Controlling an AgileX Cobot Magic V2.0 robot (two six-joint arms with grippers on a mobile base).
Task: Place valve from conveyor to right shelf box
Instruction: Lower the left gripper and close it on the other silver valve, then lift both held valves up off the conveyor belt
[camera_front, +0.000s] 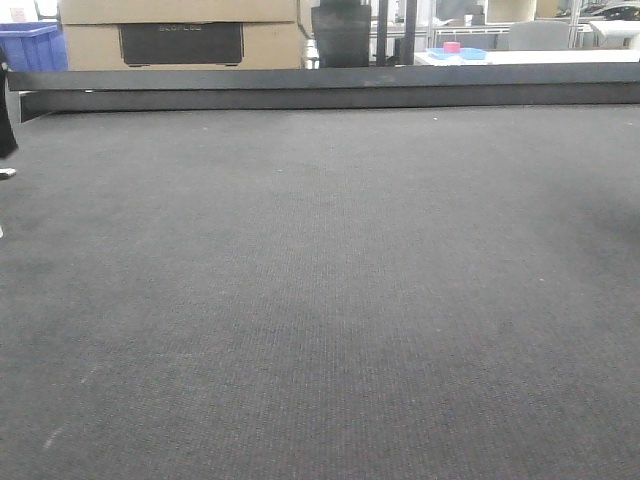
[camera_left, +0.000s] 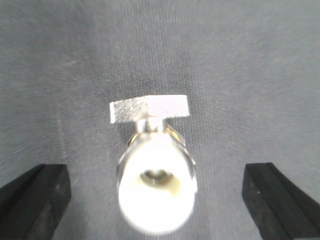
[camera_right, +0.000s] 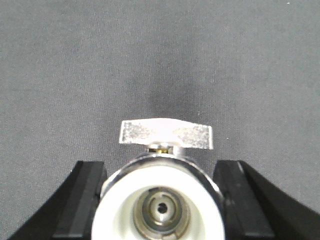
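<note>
In the right wrist view a shiny metal valve (camera_right: 160, 210) with a white plastic end and a flat handle sits between my right gripper's (camera_right: 160, 167) black fingers (camera_right: 85, 200), which press against its sides. In the left wrist view another valve (camera_left: 156, 200), white end towards the camera, lies on the conveyor (camera_left: 75, 60) midway between my left gripper's (camera_left: 156, 172) widely spread fingers (camera_left: 35, 195), touching neither. The front view shows the dark grey conveyor (camera_front: 320, 300) and its dark rail (camera_front: 320, 90). A bit of a valve and a black gripper finger show at its left edge. The shelf box is out of view.
Beyond the rail stand cardboard boxes (camera_front: 180, 30), a blue crate (camera_front: 30, 45) at the far left, and a white table with a blue tray and a pink object (camera_front: 455, 50) at the back right.
</note>
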